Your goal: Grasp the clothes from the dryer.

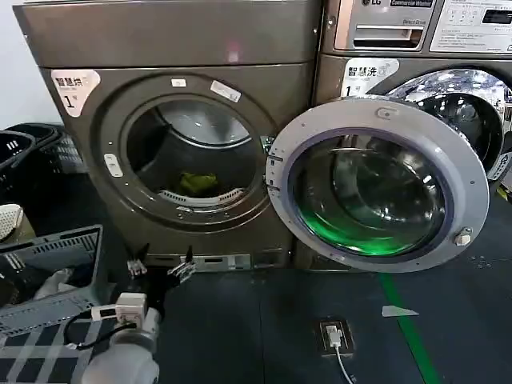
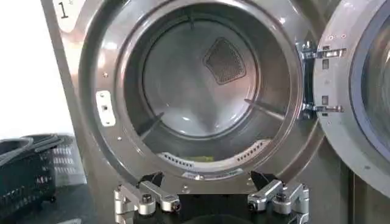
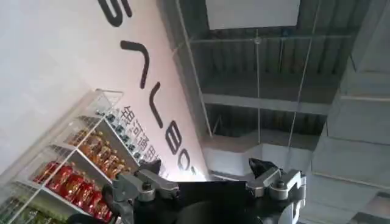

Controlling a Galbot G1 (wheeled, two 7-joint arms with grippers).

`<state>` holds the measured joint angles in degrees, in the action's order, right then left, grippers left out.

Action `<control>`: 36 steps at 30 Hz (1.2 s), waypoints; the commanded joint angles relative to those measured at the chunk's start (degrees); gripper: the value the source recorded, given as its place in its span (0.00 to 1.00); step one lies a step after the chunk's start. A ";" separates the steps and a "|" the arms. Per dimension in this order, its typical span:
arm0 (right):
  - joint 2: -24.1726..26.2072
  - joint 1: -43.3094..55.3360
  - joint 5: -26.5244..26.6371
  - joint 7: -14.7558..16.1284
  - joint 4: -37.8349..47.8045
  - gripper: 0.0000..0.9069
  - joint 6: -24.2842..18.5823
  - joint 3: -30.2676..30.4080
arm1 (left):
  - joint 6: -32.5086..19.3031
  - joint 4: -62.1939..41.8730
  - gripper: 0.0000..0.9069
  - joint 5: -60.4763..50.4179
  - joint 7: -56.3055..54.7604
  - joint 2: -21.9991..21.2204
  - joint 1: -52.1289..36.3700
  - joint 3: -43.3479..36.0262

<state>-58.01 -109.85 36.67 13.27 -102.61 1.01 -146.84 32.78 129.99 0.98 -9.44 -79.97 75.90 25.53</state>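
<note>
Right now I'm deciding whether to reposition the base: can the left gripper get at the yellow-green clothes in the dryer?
Probably yes. The door is swung aside, the left gripper sits open below the porthole, and nothing blocks the clothes.

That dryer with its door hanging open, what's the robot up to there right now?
The robot faces the dryer, whose glass door is swung wide open to its right. Its left gripper hangs open and empty just below the round opening, aimed into the drum. A yellow-green piece of clothing lies at the bottom of the drum, not yet touched. The right gripper is open too, parked pointing up toward the ceiling. A gray laundry basket sits on the robot's left.
</note>
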 commanded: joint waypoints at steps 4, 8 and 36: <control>0.00 -0.08 0.03 -0.42 0.02 1.00 0.16 -0.14 | -0.87 -0.08 1.00 -0.35 -0.01 -0.07 -0.22 -0.14; 0.02 0.04 0.30 -0.48 -0.08 1.00 0.30 0.00 | -0.86 0.02 1.00 -0.36 -0.01 -0.09 -0.14 -0.02; 0.28 -0.20 1.23 -1.34 -0.50 1.00 0.73 -0.24 | -0.68 -0.38 1.00 0.25 -0.06 0.04 -0.85 -0.02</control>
<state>-57.74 -110.04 37.87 12.06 -103.08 1.75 -147.06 32.07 129.60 1.19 -9.51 -79.94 75.09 25.57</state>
